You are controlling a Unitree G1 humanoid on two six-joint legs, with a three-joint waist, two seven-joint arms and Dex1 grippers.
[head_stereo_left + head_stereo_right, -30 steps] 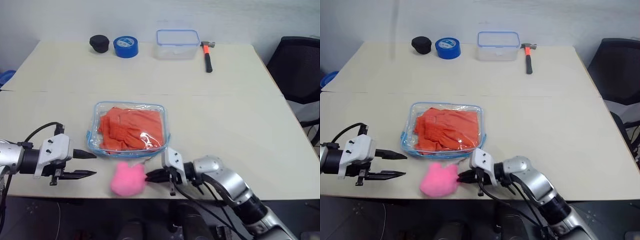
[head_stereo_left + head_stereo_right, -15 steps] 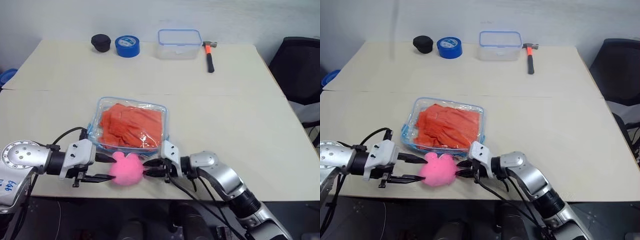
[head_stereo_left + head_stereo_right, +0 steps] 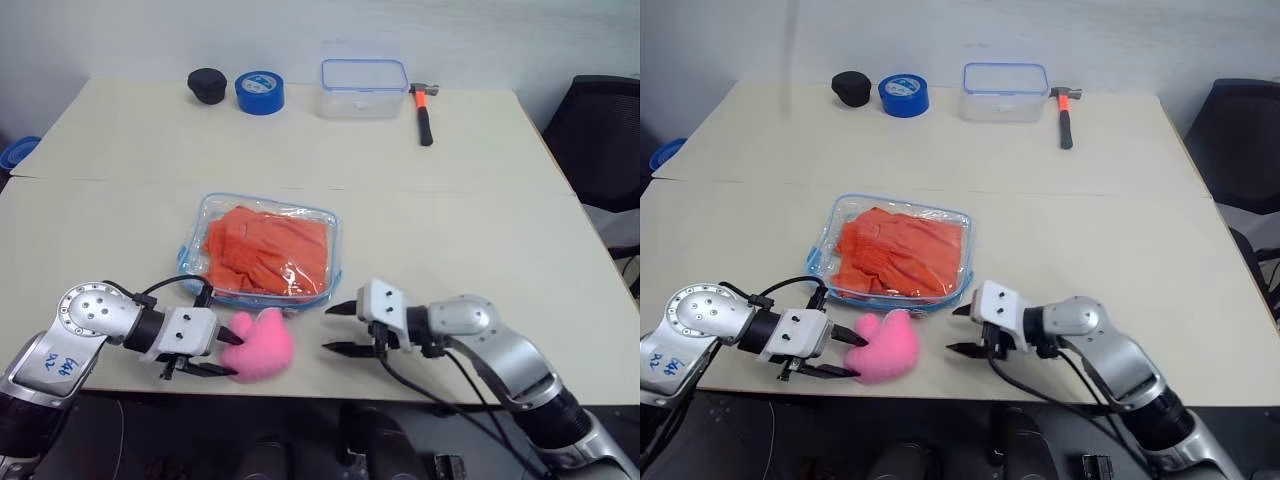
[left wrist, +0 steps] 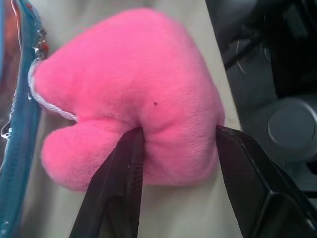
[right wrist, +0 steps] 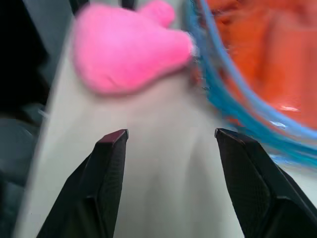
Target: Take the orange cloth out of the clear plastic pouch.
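Note:
The clear plastic pouch [image 3: 262,252] with light blue zipper edging lies flat on the near middle of the table. The orange cloth [image 3: 270,250] is folded inside it. A pink plush [image 3: 262,345] lies at the pouch's front edge, tied to the zipper [image 4: 22,124] by a short cord. My left gripper [image 3: 231,355] is shut on the plush from the left, its fingers [image 4: 130,163] pressing into both sides. To the right of the plush, my right gripper [image 3: 330,329] stands open and empty, pointing at it across a small gap.
Along the table's far edge stand a black lump [image 3: 207,86], a blue tape roll [image 3: 260,91], a rigid clear box with a blue rim [image 3: 364,88] and a hammer [image 3: 424,103]. A black chair [image 3: 600,130] is at the right. Both grippers are close to the table's front edge.
My right gripper let go of the pink plush, opened and drew back to the right. My left gripper came in from the left and closed on the plush.

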